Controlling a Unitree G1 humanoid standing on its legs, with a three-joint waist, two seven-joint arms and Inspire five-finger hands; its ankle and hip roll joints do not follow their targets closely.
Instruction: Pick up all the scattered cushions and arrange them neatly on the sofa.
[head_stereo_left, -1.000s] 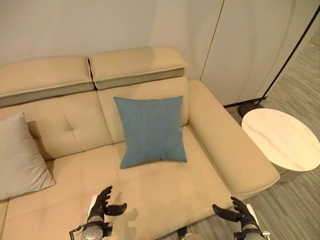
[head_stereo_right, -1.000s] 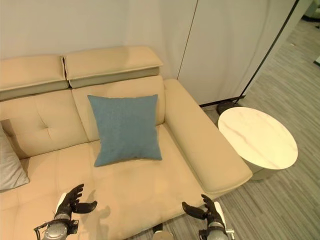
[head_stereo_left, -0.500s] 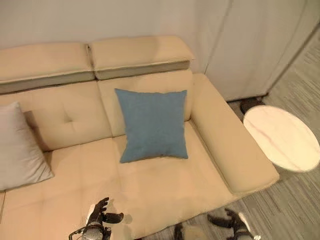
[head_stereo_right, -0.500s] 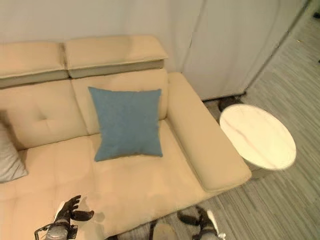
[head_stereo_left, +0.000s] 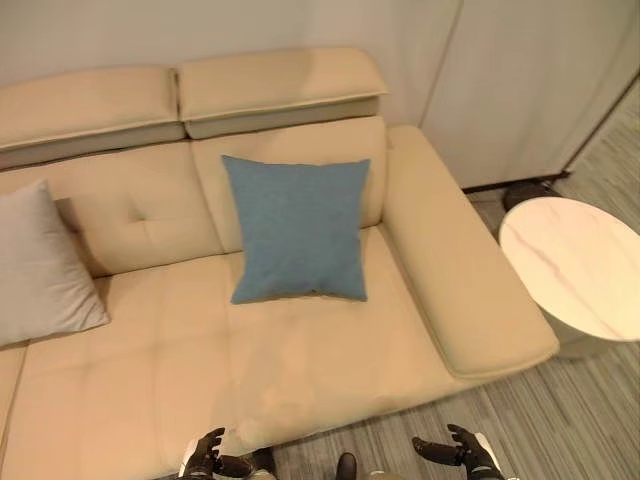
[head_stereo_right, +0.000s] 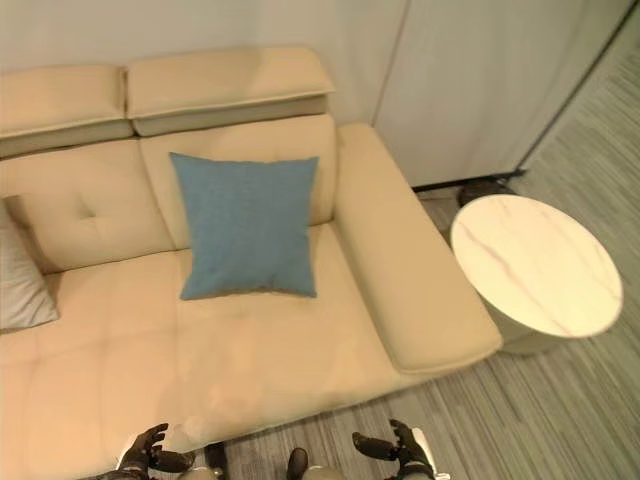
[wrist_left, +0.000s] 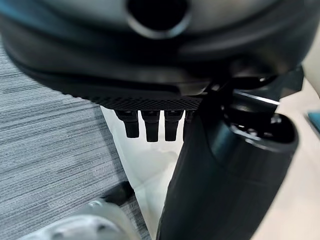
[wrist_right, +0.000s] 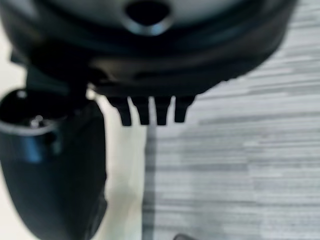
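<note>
With the blue cushion (head_stereo_left: 296, 228) propped against the sofa (head_stereo_left: 320, 370) backrest and the grey cushion (head_stereo_left: 42, 265) at its far left, both empty, relaxed hands, left hand (head_stereo_left: 205, 459) and right hand (head_stereo_left: 468, 452), hold neither cushion.

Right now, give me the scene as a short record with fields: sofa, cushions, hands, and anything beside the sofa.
sofa: beige sofa, seat mostly bare
blue cushion: blue cushion upright against the backrest, toward the robot's right end
grey cushion: grey cushion leaning on the backrest at the robot's left
left hand: left hand low at the sofa's front edge, open, holding nothing
right hand: right hand over the floor, open, holding nothing
beside sofa: round side table by the right armrest
</note>
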